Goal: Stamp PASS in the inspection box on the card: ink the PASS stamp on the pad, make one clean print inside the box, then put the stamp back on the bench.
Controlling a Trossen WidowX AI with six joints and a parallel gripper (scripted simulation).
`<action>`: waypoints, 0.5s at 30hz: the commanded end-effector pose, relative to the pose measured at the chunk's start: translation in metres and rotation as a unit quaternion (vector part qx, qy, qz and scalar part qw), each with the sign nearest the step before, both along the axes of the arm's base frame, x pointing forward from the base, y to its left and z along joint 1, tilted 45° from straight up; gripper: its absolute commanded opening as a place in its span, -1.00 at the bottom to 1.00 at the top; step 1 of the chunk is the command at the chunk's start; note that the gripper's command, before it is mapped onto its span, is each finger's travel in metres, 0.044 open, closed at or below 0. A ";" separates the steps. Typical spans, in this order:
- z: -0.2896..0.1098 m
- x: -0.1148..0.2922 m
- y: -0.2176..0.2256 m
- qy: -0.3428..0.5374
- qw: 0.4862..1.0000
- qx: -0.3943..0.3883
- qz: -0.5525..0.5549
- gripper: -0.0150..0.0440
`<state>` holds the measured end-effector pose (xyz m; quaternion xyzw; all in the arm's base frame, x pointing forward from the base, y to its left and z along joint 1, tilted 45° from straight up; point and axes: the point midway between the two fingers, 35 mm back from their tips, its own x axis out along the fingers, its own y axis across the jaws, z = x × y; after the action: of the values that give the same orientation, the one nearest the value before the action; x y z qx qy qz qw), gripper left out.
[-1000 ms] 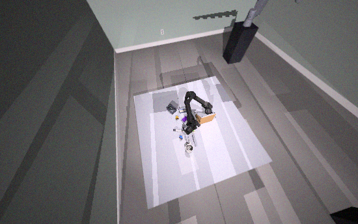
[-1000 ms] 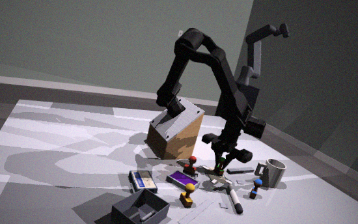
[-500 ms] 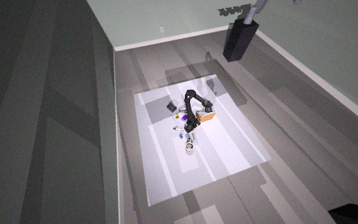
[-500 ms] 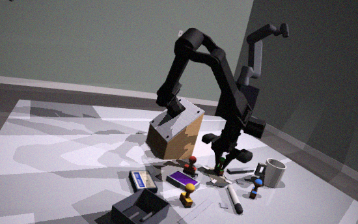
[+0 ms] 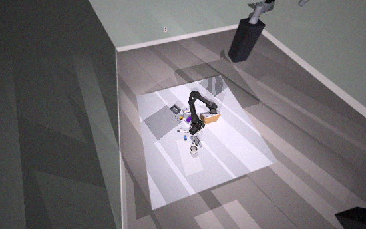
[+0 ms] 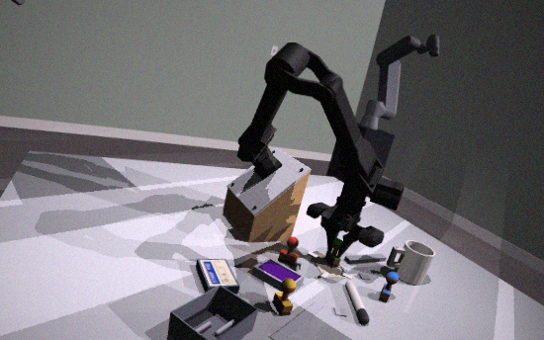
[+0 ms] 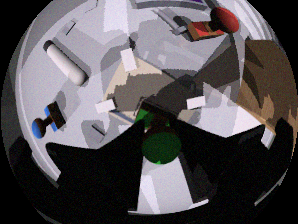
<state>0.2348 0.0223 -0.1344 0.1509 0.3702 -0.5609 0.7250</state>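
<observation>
Over the card (image 6: 329,270) (image 7: 145,82) on the tabletop (image 6: 119,237) (image 5: 213,146), the end effector (image 6: 337,252) (image 7: 156,123) is clamped on the green-topped stamp (image 6: 336,253) (image 7: 161,147). Stamp appears upright, its foot at the card; whether it bears on the surface or sits just above cannot be resolved, the fingers and shadow being in the way.

Ink pad (image 6: 278,272) (image 5: 188,120), purple, lies open beside the red stamp (image 6: 291,251) (image 7: 210,27). Yellow stamp (image 6: 284,297) (image 5: 181,118) and blue stamp (image 6: 389,287) (image 7: 48,121) (image 5: 185,138) stand apart from the grip.

Step in hand, by judgement: the print itself, inking presumably done. No lettering legible on the held stamp; taken as PASS from the task alone. Next move calls for straight, even pressure inside the box, then a vertical lift without sideways drag, which would smear the mark. Return to the bench remains.
</observation>
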 end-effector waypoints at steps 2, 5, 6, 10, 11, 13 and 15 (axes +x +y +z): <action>0.000 0.000 -0.001 0.000 1.000 -0.002 -0.002 -0.49; 0.001 0.000 0.000 0.000 1.000 -0.002 -0.002 -0.49; 0.002 0.000 0.000 0.000 1.000 -0.002 -0.002 -0.49; 0.003 0.000 0.002 0.000 1.000 -0.002 -0.002 -0.49; 0.003 0.000 0.002 0.000 1.000 -0.002 -0.002 -0.49; 0.004 0.000 0.003 0.000 1.000 -0.002 -0.002 -0.49; 0.005 0.000 0.003 0.000 1.000 -0.002 -0.002 -0.49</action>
<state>0.2344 0.0242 -0.1312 0.1487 0.3693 -0.5620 0.7250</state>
